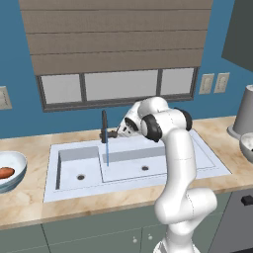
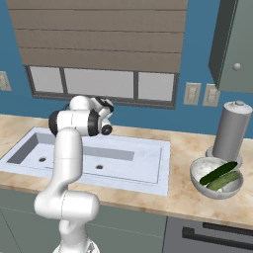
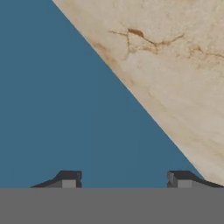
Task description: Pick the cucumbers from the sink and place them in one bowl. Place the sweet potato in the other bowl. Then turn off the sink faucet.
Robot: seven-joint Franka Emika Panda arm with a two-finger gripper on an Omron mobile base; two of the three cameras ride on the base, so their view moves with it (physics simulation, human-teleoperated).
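In the left base view the tool (image 1: 112, 132) sits at the sink faucet (image 1: 104, 126), from which a thin blue stream of water (image 1: 107, 153) falls into the sink (image 1: 133, 163), and the sweet potato (image 1: 6, 172) lies in the other bowl (image 1: 15, 163) on the table (image 1: 29, 197) at far left. In the right base view the 2 cucumbers (image 2: 220, 177) lie in one bowl (image 2: 200, 173) beside a tall grey cylinder (image 2: 230, 129). In the hand view the 2 fingertips (image 3: 69, 179) stand apart with nothing between them, facing blue wall (image 3: 57, 109) and table edge.
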